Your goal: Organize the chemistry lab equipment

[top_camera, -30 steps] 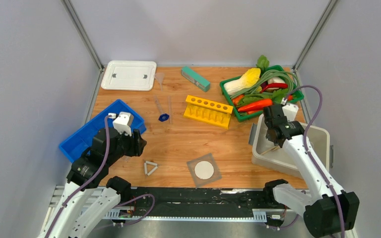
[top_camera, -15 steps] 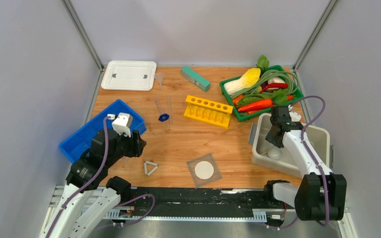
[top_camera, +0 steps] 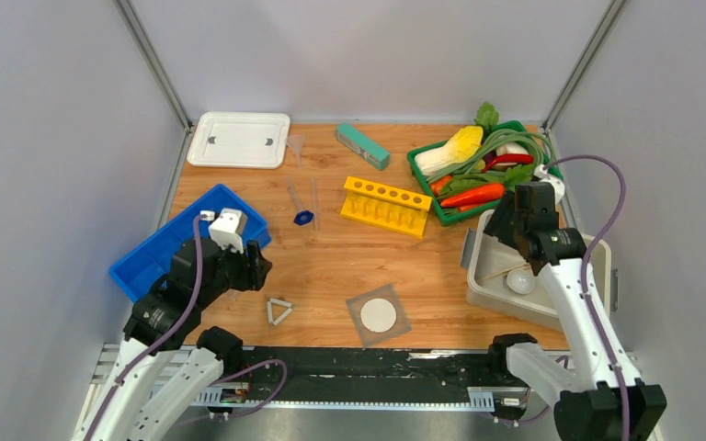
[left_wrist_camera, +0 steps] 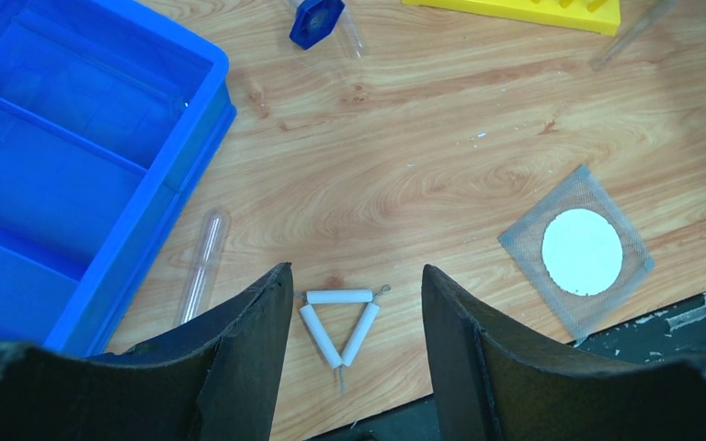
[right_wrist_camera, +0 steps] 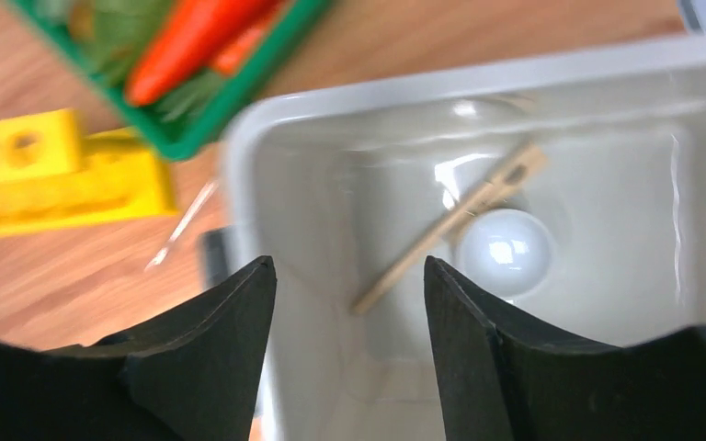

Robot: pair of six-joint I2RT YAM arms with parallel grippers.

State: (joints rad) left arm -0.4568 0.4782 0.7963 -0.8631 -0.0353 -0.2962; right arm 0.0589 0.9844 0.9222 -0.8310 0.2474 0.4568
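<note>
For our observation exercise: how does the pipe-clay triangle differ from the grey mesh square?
The pipe-clay triangle is an open frame of three white rods; the mesh square is a filled sheet. The triangle looks white; the square is grey with a white centre disc. Both lie flat on the table.

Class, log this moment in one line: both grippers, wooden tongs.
left gripper: open, facing pipe-clay triangle | right gripper: open over grey bin | wooden tongs: in bin beside round white object
</note>
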